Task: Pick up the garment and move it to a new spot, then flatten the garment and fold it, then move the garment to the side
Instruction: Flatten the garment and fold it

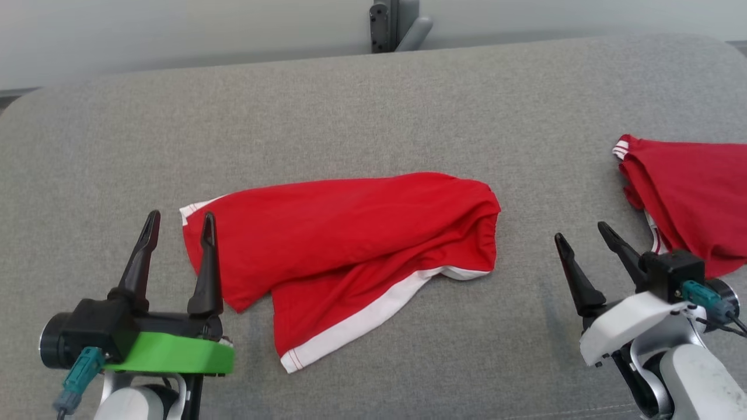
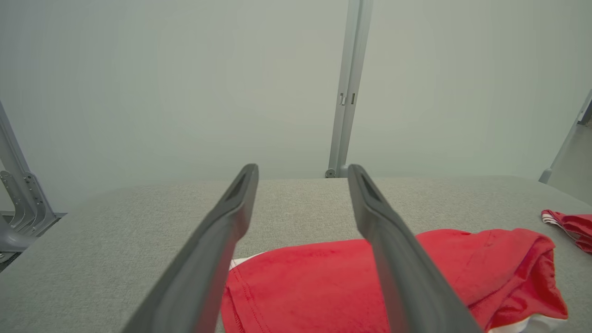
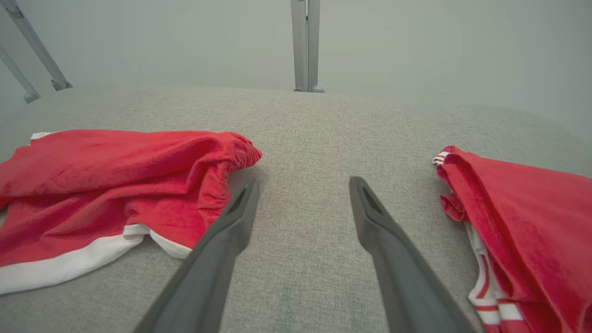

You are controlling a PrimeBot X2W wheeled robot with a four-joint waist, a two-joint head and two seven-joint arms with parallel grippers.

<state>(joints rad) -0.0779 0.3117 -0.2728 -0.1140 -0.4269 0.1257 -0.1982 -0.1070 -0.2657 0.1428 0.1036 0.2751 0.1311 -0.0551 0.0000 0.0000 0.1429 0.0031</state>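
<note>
1. The left gripper [image 1: 181, 214] and right gripper [image 1: 580, 230] both gape wide, holding nothing.
2. The red shorts [image 1: 350, 233] lie rumpled between them, nearest the left gripper.
3. A second red garment [image 1: 694, 192] lies just beyond the right gripper's outer side.
4. A grey fabric surface [image 1: 373, 105] spreads beneath; a pale wall [image 1: 175, 29] and a metal post [image 1: 397, 23] stand ahead.

I'm looking down on a table [image 1: 373, 105] covered in grey woven fabric, with rounded far corners. Behind it runs a plain pale wall [image 1: 175, 29] under soft, even light. A grey metal post [image 1: 395, 23] stands upright just past the middle of the table's far edge. In the left wrist view I see a grey bracket [image 2: 21, 199] with bolt holes beyond one corner. In the right wrist view, two slanted struts [image 3: 34, 48] rise beyond another corner, in front of the wall.
</note>
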